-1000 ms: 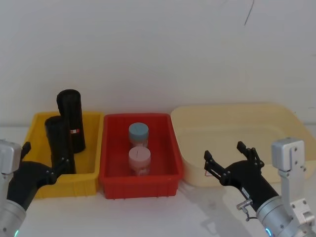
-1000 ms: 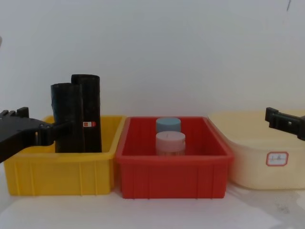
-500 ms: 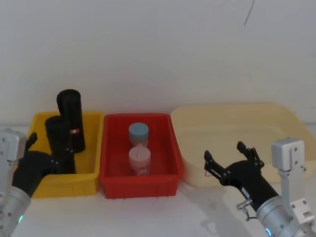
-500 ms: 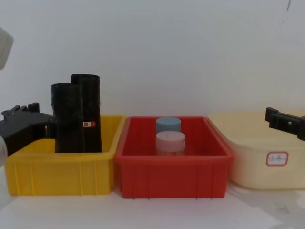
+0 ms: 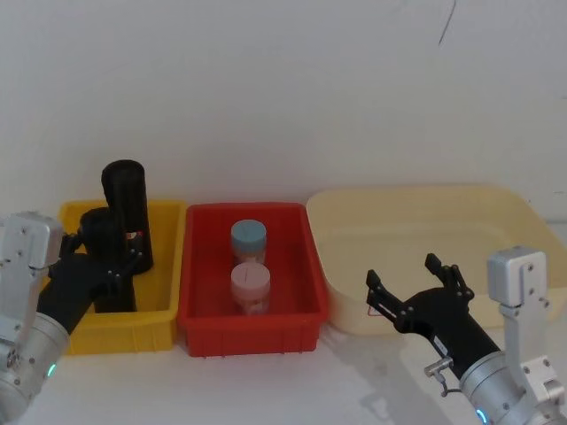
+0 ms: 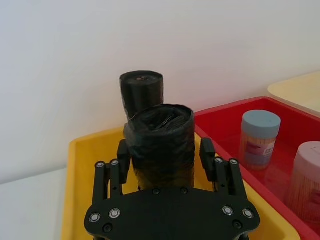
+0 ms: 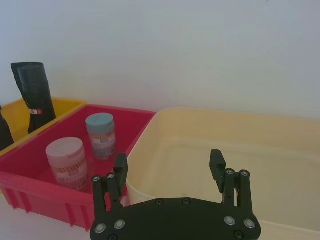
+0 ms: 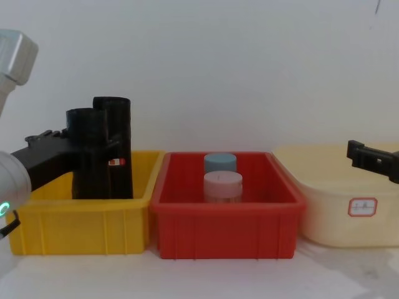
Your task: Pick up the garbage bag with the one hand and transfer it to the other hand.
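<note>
Surroundings: three bins stand in a row on a white table against a pale wall. The red bin is in the middle, the yellow bin at its 9 o'clock and the cream bin at its 3 o'clock.
Red bin contents: a pink-lidded jar, with a blue-lidded jar at its 12 o'clock. Both are upright and close together.
Obstacles: a taller black roll with a red-and-white label stands upright just beside the garbage bag, at its 1 o'clock. The yellow bin's walls ring the bases of both rolls.
Garbage bag: upright in the yellow bin, toward the bin's 7 o'clock corner. Its crinkled top rises above the rim.
Left gripper: reaches into the yellow bin from the bag's 7 o'clock, level with the bag's upper half. Its fingers are parted, one on each side of the bag and close against it. The bag sits between them, with its base down in the bin.
Right gripper: hangs at the cream bin's 6 o'clock edge with fingers spread wide and nothing between them, well apart from the bag.
Counts: three bins, two black rolls, two jars, two grippers.
</note>
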Controlling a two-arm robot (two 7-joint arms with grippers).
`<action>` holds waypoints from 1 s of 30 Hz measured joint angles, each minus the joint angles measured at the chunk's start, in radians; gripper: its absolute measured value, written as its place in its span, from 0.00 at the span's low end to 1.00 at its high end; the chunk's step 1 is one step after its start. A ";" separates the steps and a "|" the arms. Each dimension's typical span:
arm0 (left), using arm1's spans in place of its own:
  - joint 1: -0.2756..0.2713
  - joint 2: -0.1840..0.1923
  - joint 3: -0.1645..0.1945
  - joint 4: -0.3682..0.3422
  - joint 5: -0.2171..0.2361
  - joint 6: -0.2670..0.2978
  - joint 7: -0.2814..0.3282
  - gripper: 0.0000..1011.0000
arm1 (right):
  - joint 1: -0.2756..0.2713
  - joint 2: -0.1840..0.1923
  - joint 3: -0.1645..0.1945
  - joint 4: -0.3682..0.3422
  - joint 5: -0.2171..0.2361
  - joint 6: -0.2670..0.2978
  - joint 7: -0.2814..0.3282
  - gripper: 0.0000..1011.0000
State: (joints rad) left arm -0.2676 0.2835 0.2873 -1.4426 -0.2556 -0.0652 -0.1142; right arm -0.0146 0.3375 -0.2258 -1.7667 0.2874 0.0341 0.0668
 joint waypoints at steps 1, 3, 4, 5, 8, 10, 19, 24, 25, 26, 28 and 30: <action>0.000 0.000 0.000 0.000 0.000 0.000 0.000 0.86 | 0.000 0.000 0.000 0.000 0.000 0.000 0.000 0.99; -0.010 -0.005 0.002 0.010 -0.001 -0.004 -0.010 0.78 | 0.000 0.000 0.000 0.000 0.000 0.000 0.000 0.99; -0.012 -0.006 0.002 0.014 -0.001 -0.005 -0.012 0.77 | 0.000 0.000 0.000 0.000 0.000 0.000 0.000 0.99; -0.017 -0.008 0.002 0.019 -0.002 -0.008 -0.018 0.73 | 0.000 0.000 0.000 0.000 0.000 0.000 0.000 0.99; -0.024 -0.013 0.003 0.026 -0.002 -0.013 -0.026 0.63 | 0.000 0.000 0.000 0.000 0.000 0.000 0.000 0.99; -0.027 -0.015 0.003 0.029 -0.002 -0.015 -0.029 0.57 | 0.000 0.000 0.000 0.000 0.000 0.000 0.000 0.99; -0.038 -0.022 0.001 0.026 0.003 -0.024 -0.044 0.48 | 0.000 0.000 0.000 0.000 0.000 0.000 0.000 0.99; -0.050 -0.022 0.001 0.007 0.015 -0.026 -0.051 0.44 | 0.000 0.000 0.000 0.000 0.000 0.000 0.000 0.99; -0.052 -0.022 0.002 0.003 0.017 -0.026 -0.053 0.44 | 0.000 0.000 0.000 0.000 0.000 0.000 0.000 0.99; -0.056 -0.022 0.003 -0.001 0.019 -0.026 -0.055 0.44 | 0.000 0.000 0.000 0.000 0.000 0.000 0.000 0.99; -0.066 -0.022 0.006 -0.010 0.025 -0.026 -0.064 0.43 | 0.000 0.000 0.000 0.000 0.000 0.000 0.000 0.99; -0.074 -0.022 0.009 -0.015 0.028 -0.026 -0.071 0.42 | 0.000 0.000 0.000 0.000 0.000 0.000 0.000 0.99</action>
State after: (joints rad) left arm -0.3419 0.2613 0.2964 -1.4573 -0.2279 -0.0909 -0.1850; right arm -0.0147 0.3375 -0.2259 -1.7667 0.2874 0.0341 0.0668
